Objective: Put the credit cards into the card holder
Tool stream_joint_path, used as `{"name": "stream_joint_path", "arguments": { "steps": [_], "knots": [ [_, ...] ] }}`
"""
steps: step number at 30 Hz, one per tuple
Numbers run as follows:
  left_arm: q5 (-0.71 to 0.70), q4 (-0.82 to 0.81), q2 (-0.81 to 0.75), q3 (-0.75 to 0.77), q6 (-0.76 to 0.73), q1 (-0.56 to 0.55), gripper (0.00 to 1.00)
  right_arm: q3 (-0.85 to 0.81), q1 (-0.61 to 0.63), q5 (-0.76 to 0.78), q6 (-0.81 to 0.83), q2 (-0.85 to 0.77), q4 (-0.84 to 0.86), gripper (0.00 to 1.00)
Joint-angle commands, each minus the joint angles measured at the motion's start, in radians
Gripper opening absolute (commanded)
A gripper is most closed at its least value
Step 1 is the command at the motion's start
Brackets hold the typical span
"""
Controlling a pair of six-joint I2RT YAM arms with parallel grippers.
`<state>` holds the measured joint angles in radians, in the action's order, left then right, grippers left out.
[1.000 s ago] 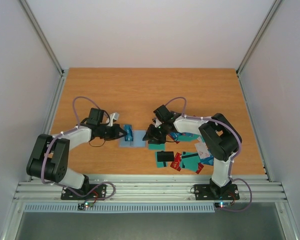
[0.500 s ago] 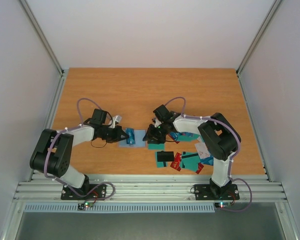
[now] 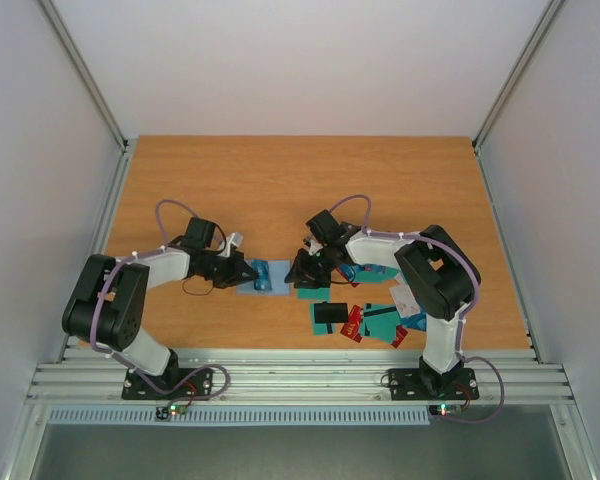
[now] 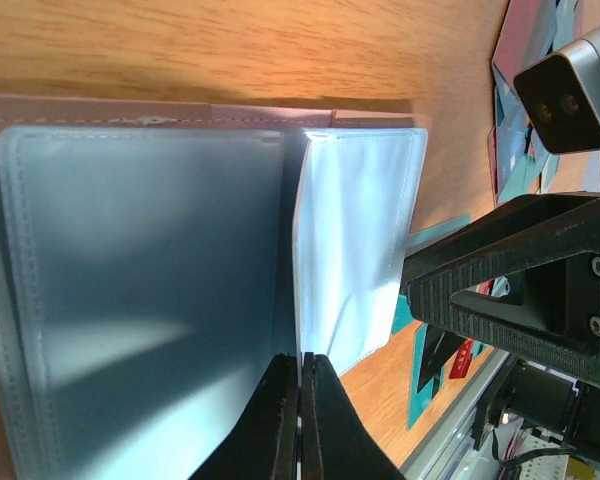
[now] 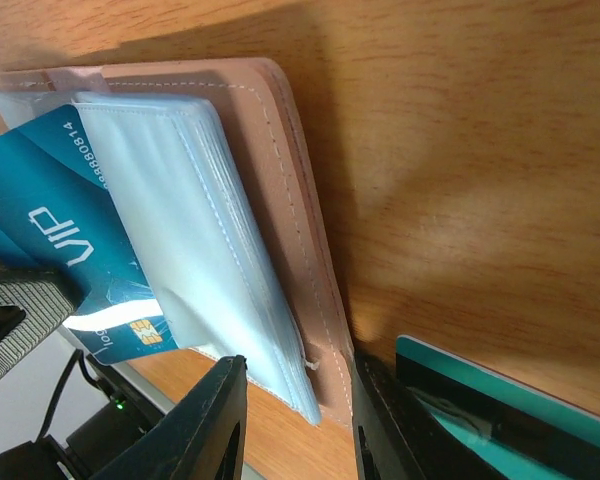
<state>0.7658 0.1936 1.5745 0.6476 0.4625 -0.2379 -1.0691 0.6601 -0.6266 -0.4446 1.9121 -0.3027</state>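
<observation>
**A:** Item one, holder (image 5: 285,200): where, and lying how?

**B:** Flat on the table (image 5: 480,150), open, between the two grippers. Tan cover underneath, clear leaves (image 5: 210,230) stacked on top. Long axis runs straight away from the right gripper (image 5: 300,365). Near short end sits between its fingers.

**A:** Those jaws?

**B:** Spread, astride that end. One finger touches the cover's edge. The other stands just clear of the leaves.

**A:** Left gripper (image 4: 299,358)?

**B:** Jaws pressed together, pinching the edge of one leaf, which lifts ahead of them. The fold runs straight away from the tips. Grey-blue pockets lie flat to one side.

**A:** Cards?

**B:** One blue card (image 5: 70,230), marked VIP, partly under the leaves. It sticks out on the side away from the cover, long axis roughly crosswise to the holder's. One teal card (image 5: 500,405) just beside the right jaws, outside them. Loose cards (image 3: 365,320) lie back along the right arm, apart from the holder.
</observation>
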Motion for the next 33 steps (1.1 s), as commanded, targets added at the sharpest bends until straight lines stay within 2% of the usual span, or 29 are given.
{"name": "stream_joint_path", "arguments": {
  "steps": [1,14,28,33],
  "knots": [
    [-0.034,0.104,-0.012,0.042,0.004,-0.006,0.00,0.027,0.007,0.027,-0.002,0.042,-0.047,0.31],
    [-0.018,0.331,0.054,0.179,-0.078,-0.004,0.00,0.034,0.007,0.033,-0.003,0.033,-0.053,0.31],
    [0.055,0.330,0.104,0.185,-0.126,-0.004,0.00,0.035,0.008,0.022,-0.035,0.055,-0.023,0.31],
    [0.075,0.285,0.124,0.174,-0.108,-0.003,0.00,0.035,0.007,0.018,-0.040,0.059,-0.020,0.31]
  ]
}}
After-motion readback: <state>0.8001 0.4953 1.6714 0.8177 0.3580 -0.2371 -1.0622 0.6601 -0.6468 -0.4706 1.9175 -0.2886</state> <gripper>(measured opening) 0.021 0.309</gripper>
